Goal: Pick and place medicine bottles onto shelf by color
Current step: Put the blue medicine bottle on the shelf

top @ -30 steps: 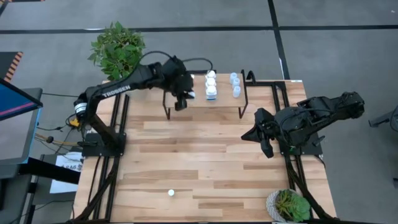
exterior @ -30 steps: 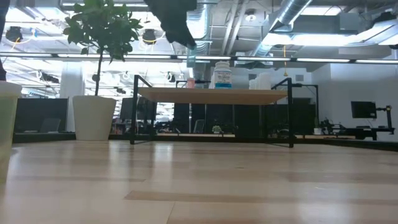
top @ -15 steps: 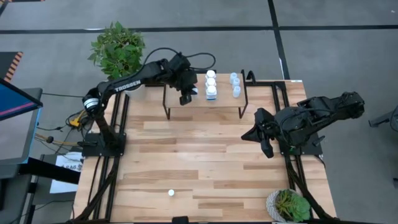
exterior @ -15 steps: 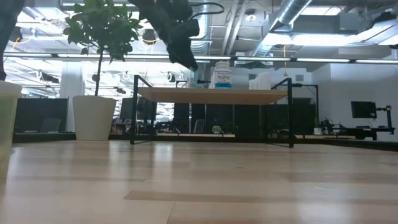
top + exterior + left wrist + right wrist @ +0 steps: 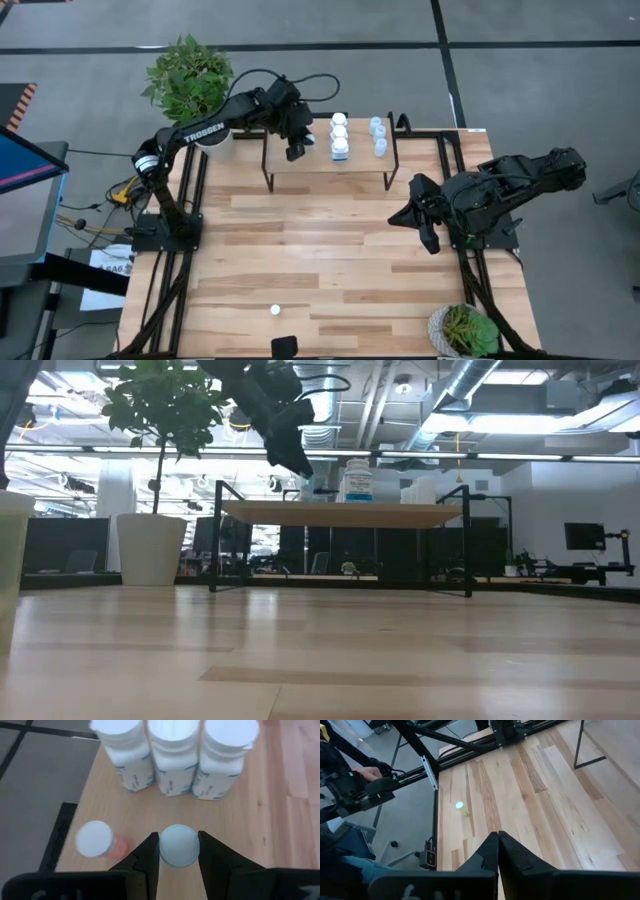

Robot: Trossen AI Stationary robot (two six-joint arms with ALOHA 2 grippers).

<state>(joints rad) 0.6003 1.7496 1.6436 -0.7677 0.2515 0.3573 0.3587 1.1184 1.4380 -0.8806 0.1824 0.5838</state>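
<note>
The shelf [image 5: 322,166] stands at the table's far edge. On it are three white medicine bottles [image 5: 172,757] in a row, pale blue ones [image 5: 377,135] to their right, and a small reddish bottle with a white cap [image 5: 96,840]. My left gripper [image 5: 178,840] is over the shelf's left part, shut on a small bottle with a pale round cap [image 5: 178,845]. My right gripper [image 5: 498,840] hangs shut and empty over the table's right side. One small bottle [image 5: 275,310] stands alone near the table's front edge. My left gripper pinches the small pale-capped bottle between its two fingers [image 5: 150,865], one on each side of the cap's rim [image 5: 164,848]. The fingers slant down from the shelf's left. The bottle stays upright; whether its base touches the shelf top, I cannot tell.
A potted plant [image 5: 190,75] stands beyond the table's far left corner, another [image 5: 465,330] at the near right corner. The shelf's thin black legs [image 5: 215,540] rise from the table. A person's hand [image 5: 370,772] shows beside the table in the right wrist view.
My left gripper has carried the small bottle toward the table's far edge and down, from in front of the shelf's left end to just above its top, rolling slightly. It has stayed shut on the bottle.
</note>
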